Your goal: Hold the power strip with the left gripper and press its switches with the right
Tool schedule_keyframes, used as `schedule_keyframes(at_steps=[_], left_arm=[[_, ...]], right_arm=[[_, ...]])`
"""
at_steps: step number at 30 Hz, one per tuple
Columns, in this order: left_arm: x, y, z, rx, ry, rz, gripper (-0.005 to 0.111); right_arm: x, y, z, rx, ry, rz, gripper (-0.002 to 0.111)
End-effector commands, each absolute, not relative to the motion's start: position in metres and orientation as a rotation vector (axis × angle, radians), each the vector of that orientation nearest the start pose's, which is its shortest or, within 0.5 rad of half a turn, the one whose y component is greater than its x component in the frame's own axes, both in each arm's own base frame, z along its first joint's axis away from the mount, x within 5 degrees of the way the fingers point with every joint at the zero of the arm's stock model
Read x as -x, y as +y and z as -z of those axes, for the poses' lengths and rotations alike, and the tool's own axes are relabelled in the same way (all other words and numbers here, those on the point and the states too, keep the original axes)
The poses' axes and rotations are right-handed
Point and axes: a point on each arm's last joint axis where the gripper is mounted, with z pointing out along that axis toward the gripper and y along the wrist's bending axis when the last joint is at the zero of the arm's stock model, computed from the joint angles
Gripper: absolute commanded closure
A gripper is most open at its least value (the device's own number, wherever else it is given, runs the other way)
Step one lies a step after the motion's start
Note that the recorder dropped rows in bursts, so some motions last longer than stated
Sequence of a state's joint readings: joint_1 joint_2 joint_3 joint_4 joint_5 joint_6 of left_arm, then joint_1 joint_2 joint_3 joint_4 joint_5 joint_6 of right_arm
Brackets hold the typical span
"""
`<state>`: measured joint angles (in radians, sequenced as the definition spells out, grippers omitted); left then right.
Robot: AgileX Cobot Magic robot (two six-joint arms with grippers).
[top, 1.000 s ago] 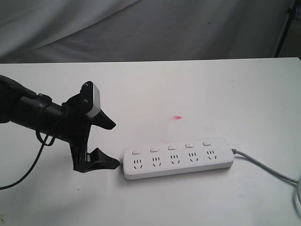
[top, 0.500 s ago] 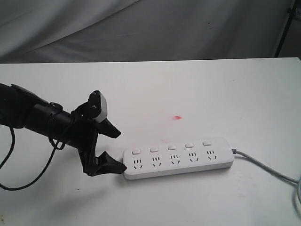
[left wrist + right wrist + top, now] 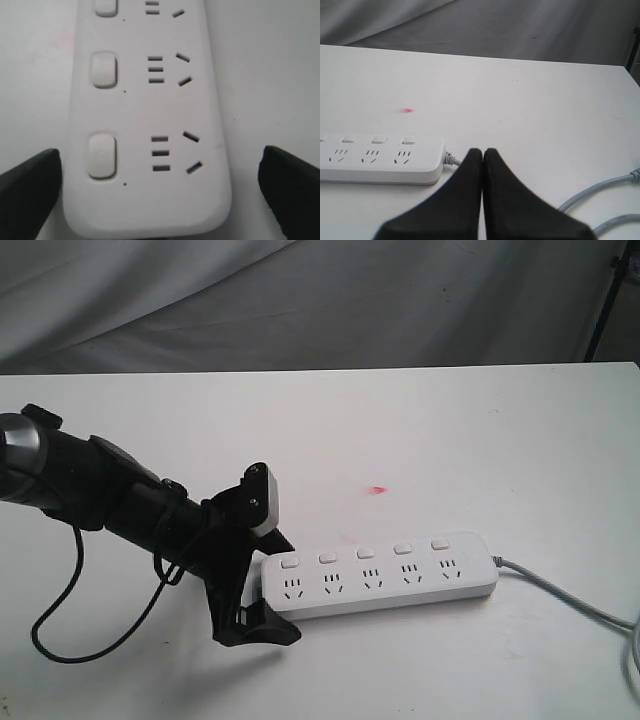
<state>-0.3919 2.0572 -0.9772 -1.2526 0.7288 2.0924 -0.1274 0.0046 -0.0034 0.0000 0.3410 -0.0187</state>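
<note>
The white desk (image 3: 450,430) carries everything here. On its near part lies the power strip (image 3: 380,577), flat, with the sockets facing up. In the exterior view its long axis runs across the desk from left to right, and the right end sits a little farther back. The grey cord (image 3: 570,600) leaves from that right end.

The left gripper (image 3: 283,587) is at the opposite end, the one without cord. It is spread wide and grasps nothing. In the left wrist view the two fingers (image 3: 30,190) stand one on each long side of the strip, and a strip of bare desk shows between each finger and the plastic, so they are beside it and not touching. The fingers are across the short width, so I judge that closing them is enough to hold the strip.

The right gripper (image 3: 483,155) is clenched, with nothing between the fingers. It does not appear in the exterior view. In its own view it is above the desk near the cord end, apart from the strip.

The switches (image 3: 365,553) form one row along the far long edge. I judge that the right arm meets the switch at the cord end first.
</note>
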Motion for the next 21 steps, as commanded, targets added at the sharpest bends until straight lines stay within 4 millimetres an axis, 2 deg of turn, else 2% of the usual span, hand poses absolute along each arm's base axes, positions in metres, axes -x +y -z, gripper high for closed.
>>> schedule_keyframes(at_steps=[1,17,20,21], left_arm=[[-0.2961,-0.1856,-0.0909,-1.702,1.924,0.745,0.002],[-0.2967,-0.1853,-0.0906,-1.680,1.951,0.743,0.002],[-0.2979,-0.1846,-0.0900,-1.677,1.957,0.722,0.008],[-0.2985,-0.1843,-0.0897,-1.675,1.960,0.712,0.014]], right_arm=[[-0.0532,-0.0071,-0.1828,-0.095,1.820,0.112,0.108],[-0.0532,-0.0071,-0.1828,-0.095,1.820,0.112,0.108],[-0.0532,-0.0071,-0.1828,-0.095,1.820,0.112,0.108],[-0.0532,-0.0071,-0.1828,-0.095,1.820,0.112,0.108]])
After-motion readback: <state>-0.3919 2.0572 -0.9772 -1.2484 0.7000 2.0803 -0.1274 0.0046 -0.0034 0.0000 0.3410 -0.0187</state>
